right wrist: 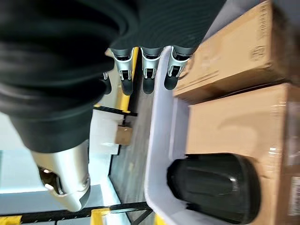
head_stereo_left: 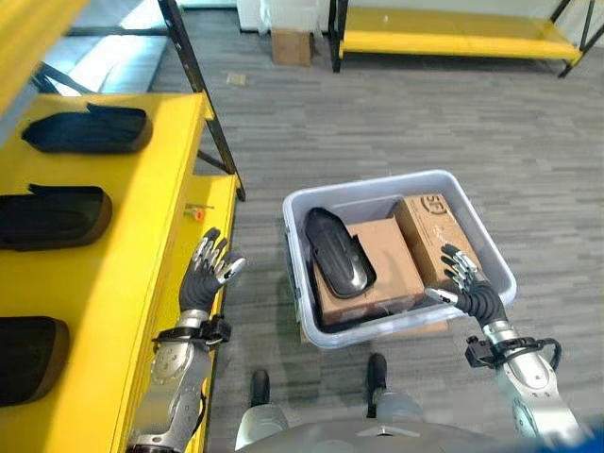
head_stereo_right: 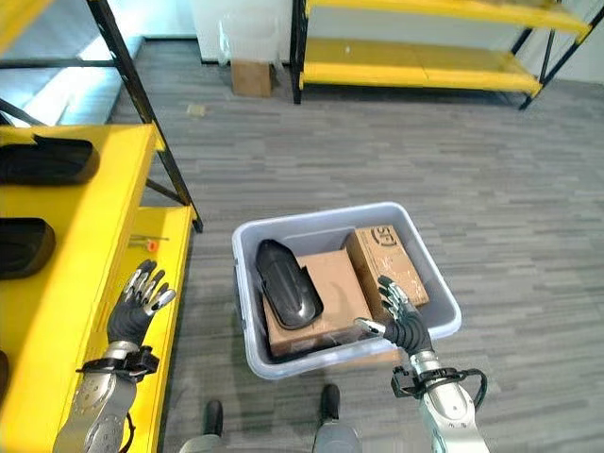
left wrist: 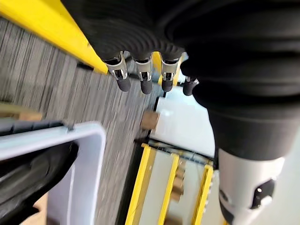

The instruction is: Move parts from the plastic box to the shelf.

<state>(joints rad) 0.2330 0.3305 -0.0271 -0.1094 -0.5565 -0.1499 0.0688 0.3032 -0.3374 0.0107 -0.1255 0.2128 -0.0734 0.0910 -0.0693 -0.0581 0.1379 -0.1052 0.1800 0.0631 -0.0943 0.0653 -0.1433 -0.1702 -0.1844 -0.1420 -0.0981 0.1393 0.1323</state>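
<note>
A pale plastic box (head_stereo_left: 481, 236) stands on the floor in front of me. In it a glossy black part (head_stereo_left: 338, 251) lies on top of a cardboard carton (head_stereo_left: 385, 255), with a second carton (head_stereo_left: 442, 231) beside it. My right hand (head_stereo_left: 467, 283) hovers over the box's near right rim, fingers straight and holding nothing. My left hand (head_stereo_left: 209, 274) is raised beside the yellow shelf (head_stereo_left: 142, 226), open and empty. Three black parts (head_stereo_left: 87, 130) (head_stereo_left: 52, 217) (head_stereo_left: 28, 354) lie in a row on the shelf.
A dark shelf post (head_stereo_left: 203, 94) slants down at the shelf's right edge. A small orange bit (head_stereo_left: 196, 213) lies on the lower yellow board. Another yellow rack (head_stereo_left: 453, 33) and a small carton (head_stereo_left: 291, 45) stand at the far side of the grey floor.
</note>
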